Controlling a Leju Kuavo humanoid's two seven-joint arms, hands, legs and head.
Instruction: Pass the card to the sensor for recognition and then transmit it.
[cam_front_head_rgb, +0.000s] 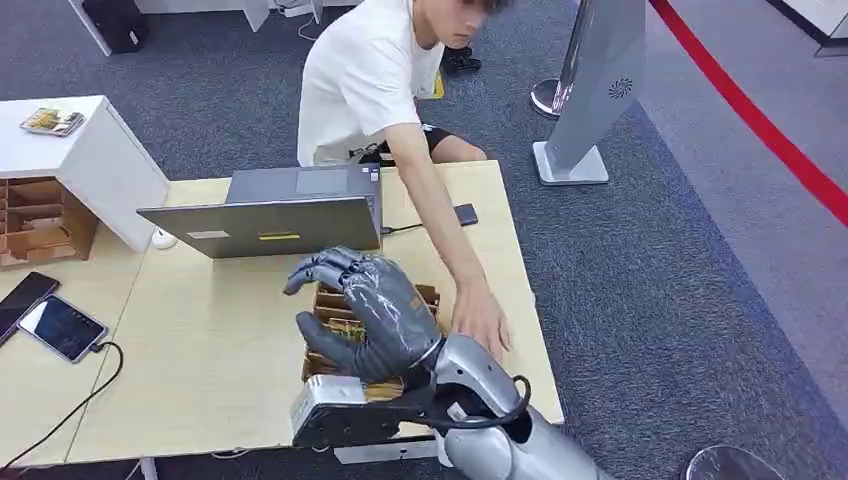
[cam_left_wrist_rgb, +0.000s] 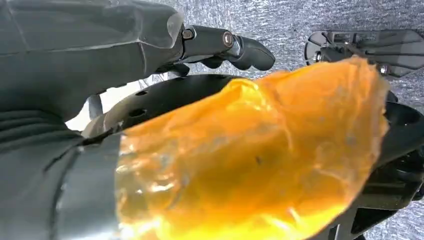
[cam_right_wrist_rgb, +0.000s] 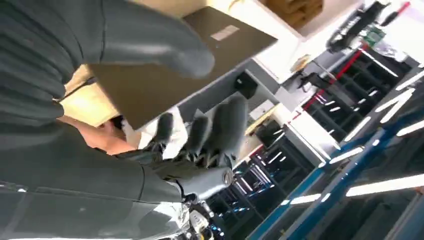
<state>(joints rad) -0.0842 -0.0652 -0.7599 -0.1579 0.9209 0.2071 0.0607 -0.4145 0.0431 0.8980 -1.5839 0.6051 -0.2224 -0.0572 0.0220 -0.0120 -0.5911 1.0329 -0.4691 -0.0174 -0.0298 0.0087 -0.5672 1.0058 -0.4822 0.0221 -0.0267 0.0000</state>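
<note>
Your right hand (cam_front_head_rgb: 375, 310) hovers above the wooden box (cam_front_head_rgb: 340, 312) near the front edge of the table (cam_front_head_rgb: 215, 330), fingers spread and slightly curled, with nothing in it that you can see. A yellow-green printed card shows in the box, between the thumb and fingers. So judge the task as barely begun: the card is not yet picked up, and showing it to the sensor and handing it on are both still ahead.

Your left hand (cam_left_wrist_rgb: 220, 47) hangs over the grey carpet, and behind an orange blur close to the lens it is open.

A person (cam_front_head_rgb: 385, 85) leans in from the far edge, one hand (cam_front_head_rgb: 480, 315) resting on the table just beside the box at its right edge. A laptop (cam_front_head_rgb: 275, 212) stands open behind the box; two phones (cam_front_head_rgb: 45, 315) lie at the left edge. Grey carpet with a red line surrounds the table.
</note>
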